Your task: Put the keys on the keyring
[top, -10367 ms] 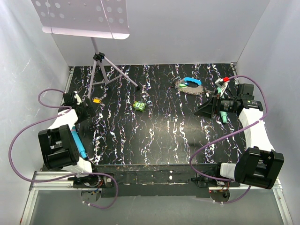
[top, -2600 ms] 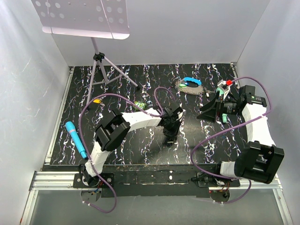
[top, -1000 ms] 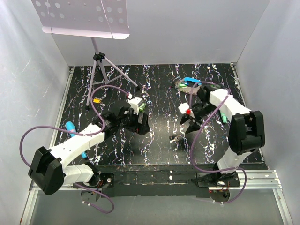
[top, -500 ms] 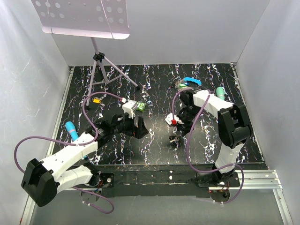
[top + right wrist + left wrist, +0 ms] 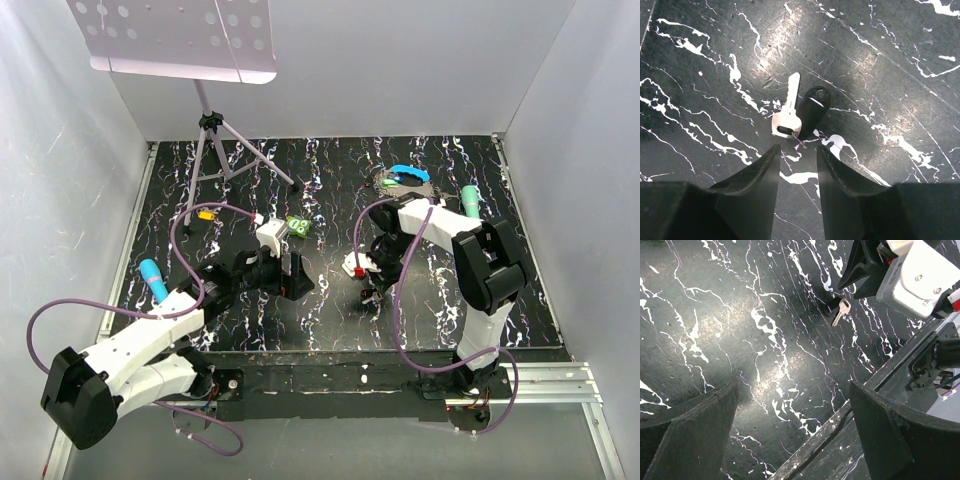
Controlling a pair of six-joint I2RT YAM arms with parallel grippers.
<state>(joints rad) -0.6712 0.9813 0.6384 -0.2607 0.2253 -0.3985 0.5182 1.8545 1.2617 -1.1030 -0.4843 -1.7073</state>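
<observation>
A small silver key (image 5: 787,118) and a black fob (image 5: 813,105) lie side by side on the black marbled table, just beyond my right gripper (image 5: 797,150). Its jaws stand narrowly apart with nothing between them. From above, the keys (image 5: 372,296) sit under the right gripper (image 5: 375,284), near the table's middle front. The keyring (image 5: 404,183), a grey chain loop with a blue clip (image 5: 408,171), lies at the back right, apart from both grippers. My left gripper (image 5: 294,277) hovers wide open and empty to the left of the keys; its view shows the silver key (image 5: 839,312) and the right gripper's body (image 5: 910,270).
A bright green lumpy object (image 5: 297,227) sits behind the left gripper. A small orange piece (image 5: 205,214) and a tripod stand (image 5: 215,150) are at the back left. Teal markers lie at the left (image 5: 152,278) and right (image 5: 469,199). The table's front edge (image 5: 840,437) runs close below the left gripper.
The right gripper has moved left and toward the front until it hangs over the keys, and its jaws have narrowed. The left arm has drawn back a little toward the front left, still wide open.
</observation>
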